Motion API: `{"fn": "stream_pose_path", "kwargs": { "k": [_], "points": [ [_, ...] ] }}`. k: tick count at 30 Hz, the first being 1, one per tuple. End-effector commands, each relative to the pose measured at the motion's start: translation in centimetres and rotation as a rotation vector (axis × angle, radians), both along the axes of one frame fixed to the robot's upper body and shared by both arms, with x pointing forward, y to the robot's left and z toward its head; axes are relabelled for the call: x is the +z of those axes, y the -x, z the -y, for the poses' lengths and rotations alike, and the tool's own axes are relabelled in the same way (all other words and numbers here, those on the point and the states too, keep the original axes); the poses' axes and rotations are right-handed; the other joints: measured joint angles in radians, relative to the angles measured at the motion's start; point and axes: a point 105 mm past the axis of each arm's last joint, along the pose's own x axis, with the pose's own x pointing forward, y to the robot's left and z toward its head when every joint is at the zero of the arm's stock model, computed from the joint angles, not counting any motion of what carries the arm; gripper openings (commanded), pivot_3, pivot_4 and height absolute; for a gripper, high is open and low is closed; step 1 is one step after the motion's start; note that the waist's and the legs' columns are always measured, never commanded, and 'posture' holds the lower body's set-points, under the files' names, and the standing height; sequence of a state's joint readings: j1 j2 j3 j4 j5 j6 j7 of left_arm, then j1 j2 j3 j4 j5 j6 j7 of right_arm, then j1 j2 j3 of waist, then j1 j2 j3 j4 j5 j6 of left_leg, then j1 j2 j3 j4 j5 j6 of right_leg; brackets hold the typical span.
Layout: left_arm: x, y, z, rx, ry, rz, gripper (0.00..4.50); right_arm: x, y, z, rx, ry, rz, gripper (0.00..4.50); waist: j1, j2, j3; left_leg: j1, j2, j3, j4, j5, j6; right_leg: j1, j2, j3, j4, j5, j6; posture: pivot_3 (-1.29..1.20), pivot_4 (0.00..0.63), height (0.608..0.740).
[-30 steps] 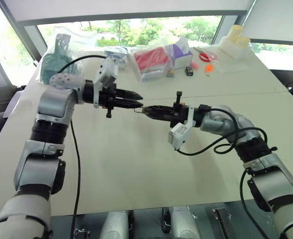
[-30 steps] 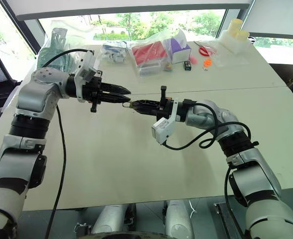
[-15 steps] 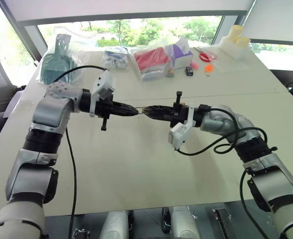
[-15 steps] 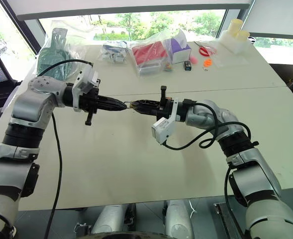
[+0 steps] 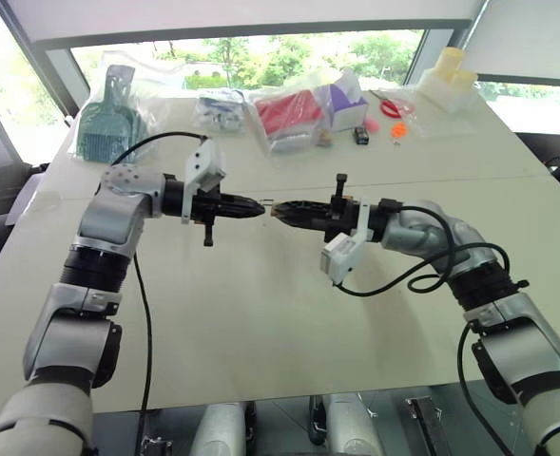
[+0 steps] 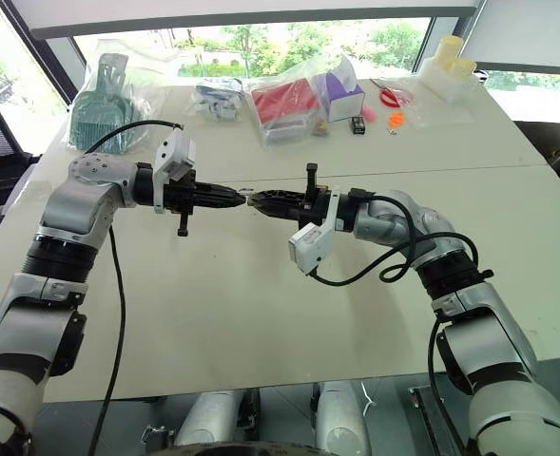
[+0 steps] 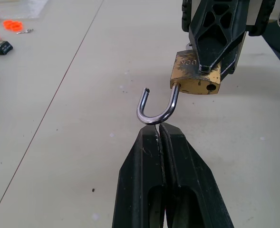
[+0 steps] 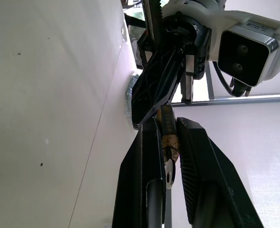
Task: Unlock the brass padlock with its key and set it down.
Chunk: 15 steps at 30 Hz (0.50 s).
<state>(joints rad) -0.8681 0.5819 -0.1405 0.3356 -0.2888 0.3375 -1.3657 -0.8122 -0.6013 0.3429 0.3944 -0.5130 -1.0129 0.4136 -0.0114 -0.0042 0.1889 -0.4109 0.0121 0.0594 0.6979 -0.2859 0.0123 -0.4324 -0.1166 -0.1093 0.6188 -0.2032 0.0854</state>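
Left tool: the left tool (image 5: 258,207) sits at the centre of the left eye view, pointing toward the right of the frame. Its two black fingers are pressed together, their tips just beside the bend of the shackle (image 7: 157,107).
Right tool: the right tool (image 5: 281,210) meets it from the right, tip to tip, above the surface (image 5: 260,313). Its fingers are nearly closed, clamped on the body of the brass padlock (image 7: 196,73).
Brass padlock: held in the air between the two tools, at the centre of the left eye view and in the upper right of the left wrist view. The body is yellowish brass with a round hole in its end face.
Shackle: silvery and hook-shaped, with one leg in the body and the other end free, clear of the body, so the lock stands open.
Key: a small silvery key (image 8: 169,171) shows between the right tool's fingers, at the bottom centre of the right wrist view, at the end of the padlock body.
Far edge of the surface: at the top of the left eye view lie a green comb-like item in a bag (image 5: 102,128), a red packet (image 5: 287,114), a purple box (image 5: 344,103) and small orange trinkets (image 5: 398,129).
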Motion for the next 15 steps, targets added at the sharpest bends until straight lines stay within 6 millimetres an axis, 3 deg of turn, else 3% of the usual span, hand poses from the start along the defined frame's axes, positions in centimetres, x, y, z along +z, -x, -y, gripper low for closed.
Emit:
{"fn": "stream_pose_path", "kwargs": {
  "k": [1, 5, 11, 15],
  "points": [
    [1.5, 0.3, -1.0, 0.015, 0.01, 0.058, 0.03, 0.8, 0.5, -0.5, 0.026, -0.024, 0.008, 0.0, -0.001, 0.0, 0.0, 0.0, 0.0, 0.0, 0.0, 0.0, 0.0, 0.0, 0.0, 0.0, 0.0, 0.0, 0.0, 0.0, 0.15, 0.74],
    [2.0, 0.7, -2.5, 0.095, 0.04, 0.068, 0.03, -1.2, -0.7, -0.3, -0.042, 0.011, -0.048, 0.0, -0.004, 0.0, 0.0, 0.001, 0.001, 0.0, 0.0, 0.0, 0.0, 0.0, 0.0, 0.0, 0.0, 0.0, 0.0, 0.0, 0.15, 0.74],
    [2.4, 1.1, -3.1, 0.191, 0.108, 0.077, 0.03, -4.1, -4.0, -0.9, -0.173, 0.015, -0.184, 0.0, -0.002, 0.0, 0.0, 0.001, 0.002, 0.0, 0.0, 0.0, 0.0, 0.0, 0.0, 0.001, 0.001, 0.0, 0.0, 0.0, 0.15, 0.74],
    [2.6, 1.5, -3.1, 0.231, 0.138, 0.082, 0.03, -5.5, -4.9, -1.5, -0.197, 0.059, -0.193, 0.0, -0.002, 0.0, 0.0, 0.001, 0.001, 0.0, 0.0, 0.0, -0.001, 0.0, 0.0, 0.001, 0.001, 0.0, 0.0, 0.0, 0.15, 0.74]
  ]
}}
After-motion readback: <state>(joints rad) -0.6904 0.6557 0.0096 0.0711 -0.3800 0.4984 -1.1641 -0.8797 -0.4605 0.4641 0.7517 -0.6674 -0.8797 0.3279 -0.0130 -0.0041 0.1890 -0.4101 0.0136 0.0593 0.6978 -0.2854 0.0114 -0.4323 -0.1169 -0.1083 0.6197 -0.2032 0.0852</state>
